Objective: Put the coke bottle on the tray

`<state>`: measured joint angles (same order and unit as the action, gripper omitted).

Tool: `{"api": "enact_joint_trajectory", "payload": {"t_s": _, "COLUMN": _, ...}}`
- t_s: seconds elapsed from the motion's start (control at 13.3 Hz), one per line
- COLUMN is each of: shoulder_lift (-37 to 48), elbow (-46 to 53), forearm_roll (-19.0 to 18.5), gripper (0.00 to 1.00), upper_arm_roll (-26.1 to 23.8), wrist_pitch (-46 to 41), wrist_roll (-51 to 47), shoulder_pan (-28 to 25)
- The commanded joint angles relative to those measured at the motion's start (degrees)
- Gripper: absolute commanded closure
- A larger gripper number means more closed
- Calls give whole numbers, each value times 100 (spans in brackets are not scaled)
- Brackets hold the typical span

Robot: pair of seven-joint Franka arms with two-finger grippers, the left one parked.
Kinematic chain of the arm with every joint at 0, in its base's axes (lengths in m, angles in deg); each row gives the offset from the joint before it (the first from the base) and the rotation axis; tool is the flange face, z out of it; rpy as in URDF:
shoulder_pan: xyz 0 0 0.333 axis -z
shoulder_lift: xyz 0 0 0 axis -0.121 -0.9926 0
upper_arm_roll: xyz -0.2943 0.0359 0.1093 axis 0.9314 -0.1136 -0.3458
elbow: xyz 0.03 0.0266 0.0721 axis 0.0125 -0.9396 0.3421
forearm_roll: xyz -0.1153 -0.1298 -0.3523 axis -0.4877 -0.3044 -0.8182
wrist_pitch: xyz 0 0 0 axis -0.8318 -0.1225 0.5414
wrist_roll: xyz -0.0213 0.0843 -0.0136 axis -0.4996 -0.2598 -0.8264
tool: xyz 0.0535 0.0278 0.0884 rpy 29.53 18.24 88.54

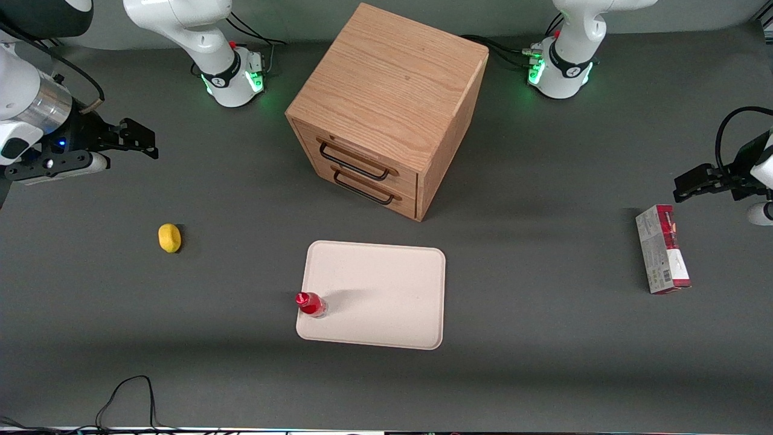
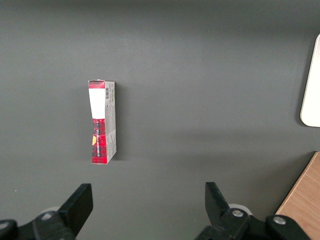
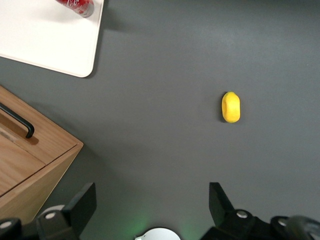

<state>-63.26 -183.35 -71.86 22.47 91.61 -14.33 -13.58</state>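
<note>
A dark grey surface (image 1: pixel 543 374) carries everything. Toward the working arm's end the claw (image 1: pixel 140 145) hangs released and empty above it, fingers (image 3: pixel 82 202) spread wide, well apart from the coke bottle (image 1: pixel 311 304). A yellow lemon (image 1: pixel 169 237) lies between them on the surface. The bottle stands upright on the tray (image 1: pixel 386 290), near the tray's corner closest to the front camera on the working arm's side; the tray holds only that.
</note>
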Motion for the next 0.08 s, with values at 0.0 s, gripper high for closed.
{"api": "enact_joint_trajectory", "payload": {"t_s": 0.0, "shoulder_lift": -123, "elbow": 181, "forearm_roll": 108, "gripper": 0, "upper_arm_roll": 180, "wrist_pitch": -121, "wrist_roll": 83, "shoulder_pan": -250}}
